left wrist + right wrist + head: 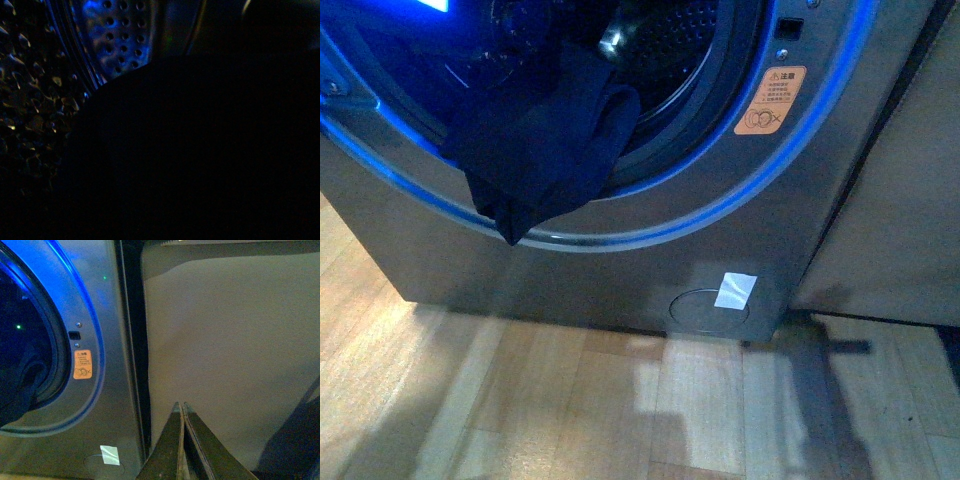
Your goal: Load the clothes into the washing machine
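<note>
While the clothes (545,140) are hanging half out over the washing machine (650,270) rim, upper left of frame, my right gripper (181,407) is sitting pressed together, empty; left gripper unclear.

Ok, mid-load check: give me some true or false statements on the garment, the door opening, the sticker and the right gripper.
1. The clothes hang out over the lower rim of the washing machine opening. True.
2. The garment lies fully on the wooden floor. False: it drapes from the drum over the rim, clear of the floor.
3. The orange sticker sits on the machine's front, beside the porthole. True.
4. The right gripper holds the garment. False: its fingers are together with nothing between them, facing a plain panel beside the machine.
5. The left wrist view shows perforated drum metal. True.
</note>
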### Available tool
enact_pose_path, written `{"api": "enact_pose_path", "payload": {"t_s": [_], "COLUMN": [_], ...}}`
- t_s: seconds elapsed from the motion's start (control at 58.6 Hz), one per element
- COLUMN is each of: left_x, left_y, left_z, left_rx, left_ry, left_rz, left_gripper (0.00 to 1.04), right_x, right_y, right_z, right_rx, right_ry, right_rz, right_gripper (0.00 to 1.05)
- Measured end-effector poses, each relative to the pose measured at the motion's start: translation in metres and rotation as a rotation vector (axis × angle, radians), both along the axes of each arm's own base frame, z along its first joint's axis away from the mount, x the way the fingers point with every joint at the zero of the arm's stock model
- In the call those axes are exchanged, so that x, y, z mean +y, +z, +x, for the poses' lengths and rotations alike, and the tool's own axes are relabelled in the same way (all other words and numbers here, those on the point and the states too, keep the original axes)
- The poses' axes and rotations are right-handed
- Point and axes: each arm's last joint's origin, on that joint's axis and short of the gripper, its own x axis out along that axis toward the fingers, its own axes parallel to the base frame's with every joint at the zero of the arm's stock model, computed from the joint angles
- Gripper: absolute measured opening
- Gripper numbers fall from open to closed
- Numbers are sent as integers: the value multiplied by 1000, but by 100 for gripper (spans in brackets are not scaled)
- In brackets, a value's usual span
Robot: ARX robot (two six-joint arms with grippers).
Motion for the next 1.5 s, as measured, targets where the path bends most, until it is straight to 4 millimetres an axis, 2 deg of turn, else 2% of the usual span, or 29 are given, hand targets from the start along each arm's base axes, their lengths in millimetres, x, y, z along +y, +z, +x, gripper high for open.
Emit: {"api": "enact_pose_path", "payload": {"t_s": [0.034, 0.154, 0.342, 0.461, 0.529, 0.683, 0.751, 0.803, 0.837, 0.99, 1.076, 1.264, 1.332, 1.4, 1.503], "left_x": [0, 0, -1, 0, 1, 4, 4, 3, 3, 4, 7, 14, 17, 19, 27], "left_y": [-1, -5, -37, -34, -23, 6, 18, 27, 25, 25, 31, 64, 78, 91, 109], "left_z": [0, -4, -23, -33, -43, -66, -82, -103, -118, -160, -184, -248, -280, -305, -344], "left_rx": [1, 44, 191, 202, 189, 141, 123, 115, 135, 189, 207, 164, 134, 95, 31], "left_ry": [-11, -90, -148, -175, -191, -220, -253, -281, -301, -363, -394, -480, -523, -537, -338], "left_rz": [-1, -4, 1, -5, -16, -38, -48, -41, -33, -28, -44, -100, -110, -103, -52], "left_gripper": [13, 32, 71, 89, 100, 98, 98, 98, 98, 98, 98, 98, 98, 98, 84], "right_x": [0, 0, 0, 0, 0, 0, 0, 0, 0, 0, 0, 0, 0, 0, 0], "right_y": [0, 0, 0, 0, 0, 0, 0, 0, 0, 0, 0, 0, 0, 0, 0], "right_z": [0, 0, 0, 0, 0, 0, 0, 0, 0, 0, 0, 0, 0, 0, 0], "right_rx": [0, 0, -1, -1, -1, -1, -1, -1, -1, -1, -1, -1, -1, -1, -1], "right_ry": [0, 0, 0, 0, 0, 0, 0, 0, 0, 0, 0, 0, 0, 0, 0], "right_rz": [0, 0, 0, 0, 0, 0, 0, 0, 0, 0, 0, 0, 0, 0, 0], "right_gripper": [2, 2, 2, 2, 2, 2, 2, 2, 2, 2, 2, 2, 2, 2, 2]}}
